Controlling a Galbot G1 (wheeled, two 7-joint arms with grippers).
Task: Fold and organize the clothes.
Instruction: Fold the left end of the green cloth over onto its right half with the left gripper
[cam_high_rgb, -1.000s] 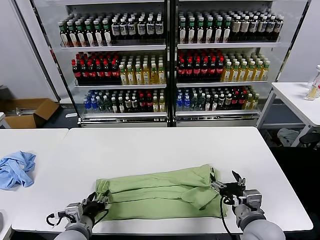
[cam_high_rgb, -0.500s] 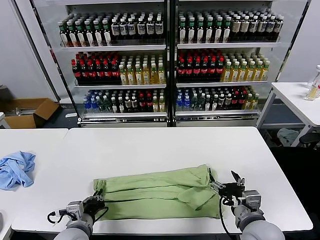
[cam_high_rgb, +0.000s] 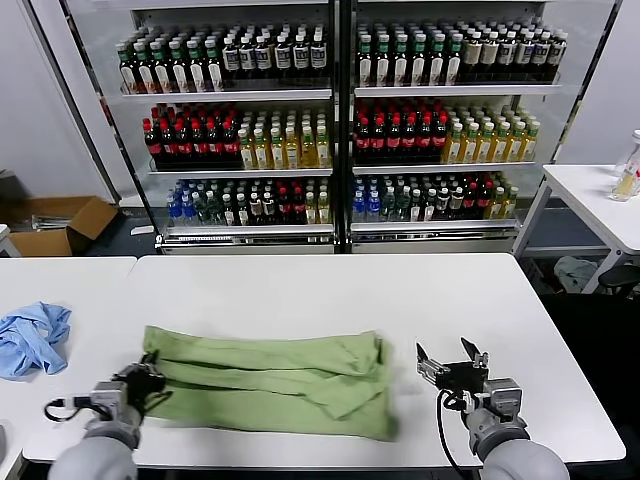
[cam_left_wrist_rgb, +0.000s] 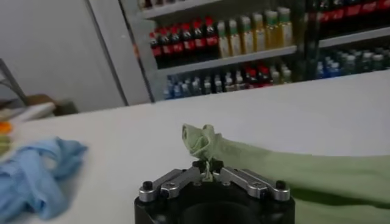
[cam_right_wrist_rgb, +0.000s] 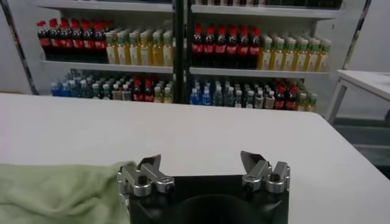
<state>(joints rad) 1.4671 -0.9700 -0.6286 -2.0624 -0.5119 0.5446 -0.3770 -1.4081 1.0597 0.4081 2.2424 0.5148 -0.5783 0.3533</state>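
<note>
The light green shirt (cam_high_rgb: 270, 380) lies folded into a long band near the white table's (cam_high_rgb: 330, 295) front edge. My left gripper (cam_high_rgb: 150, 378) is shut on the shirt's left end, and a bunched tip of green cloth (cam_left_wrist_rgb: 201, 141) sticks up from the pinch in the left wrist view, where the gripper (cam_left_wrist_rgb: 207, 173) is closed tight. My right gripper (cam_high_rgb: 448, 362) stands open just right of the shirt's right end, touching no cloth. In the right wrist view the gripper (cam_right_wrist_rgb: 204, 164) holds nothing, with the shirt (cam_right_wrist_rgb: 55, 192) off to one side.
A crumpled sky-blue cloth (cam_high_rgb: 32, 338) lies on the neighbouring table at the left, also seen as the blue cloth (cam_left_wrist_rgb: 33, 176) in the left wrist view. Shelves of bottles (cam_high_rgb: 330, 130) stand behind the table. Another white table (cam_high_rgb: 600, 200) is at the far right.
My left gripper shut on the shirt's left end and dragged it leftward; the whole shirt slid left. My right gripper stayed open and now stands clear of the cloth.
</note>
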